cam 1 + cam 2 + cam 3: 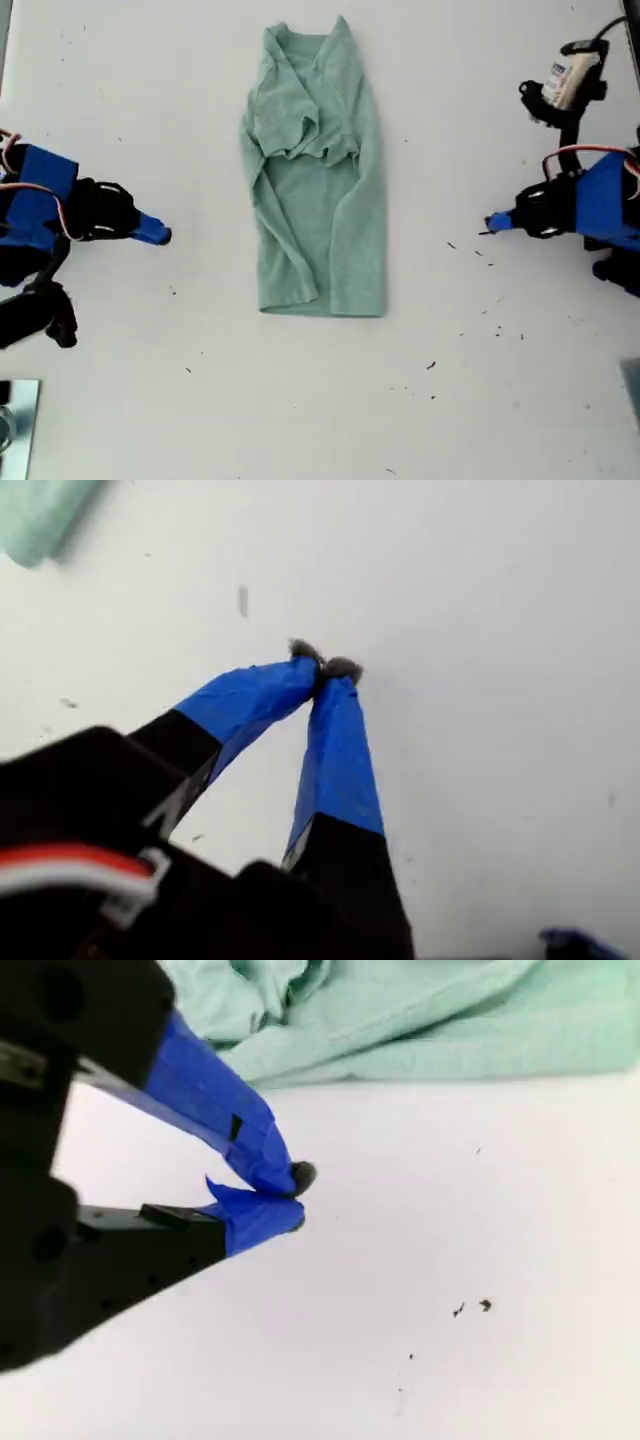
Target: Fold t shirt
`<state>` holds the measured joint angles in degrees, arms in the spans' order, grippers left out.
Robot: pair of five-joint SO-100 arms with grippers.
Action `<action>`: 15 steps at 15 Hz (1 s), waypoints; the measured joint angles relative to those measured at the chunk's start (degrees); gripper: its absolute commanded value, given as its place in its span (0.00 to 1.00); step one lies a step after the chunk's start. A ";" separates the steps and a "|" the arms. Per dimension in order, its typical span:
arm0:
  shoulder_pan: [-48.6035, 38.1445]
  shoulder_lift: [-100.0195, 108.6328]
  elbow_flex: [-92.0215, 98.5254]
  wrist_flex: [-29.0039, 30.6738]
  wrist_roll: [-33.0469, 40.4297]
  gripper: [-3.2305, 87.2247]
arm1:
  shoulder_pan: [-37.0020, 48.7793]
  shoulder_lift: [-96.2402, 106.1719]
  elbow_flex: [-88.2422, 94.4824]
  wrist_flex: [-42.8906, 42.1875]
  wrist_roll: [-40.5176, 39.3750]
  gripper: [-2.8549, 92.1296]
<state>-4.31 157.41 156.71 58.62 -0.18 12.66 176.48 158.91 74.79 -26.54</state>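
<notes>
My first gripper [325,668]: jaws closed on nothing, resting on bare table [120,400]; probably parked between folds.
My second gripper [290,1195]: also pinched shut and empty.
T shirt [318,170]: lies between both grippers, well apart from each, sides already folded inward into a narrow strip, rumpled near the collar.
</notes>
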 measured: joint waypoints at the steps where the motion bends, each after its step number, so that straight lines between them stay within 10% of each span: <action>1: 2.20 -11.69 -12.57 3.60 0.18 0.03 | -1.85 -13.36 -13.01 1.14 0.00 0.06; 3: 3.16 -32.43 -38.41 11.43 2.72 0.12 | -5.54 -39.11 -40.08 4.04 1.41 0.06; 5: 4.66 -47.02 -57.66 15.29 5.98 0.37 | -8.26 -58.01 -61.35 8.35 3.34 0.32; 15: 6.68 -76.11 -75.85 18.46 10.02 0.42 | -14.06 -91.05 -91.23 20.65 10.63 0.39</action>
<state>2.37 81.30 80.86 77.08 9.84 -1.41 85.43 67.68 95.45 -15.91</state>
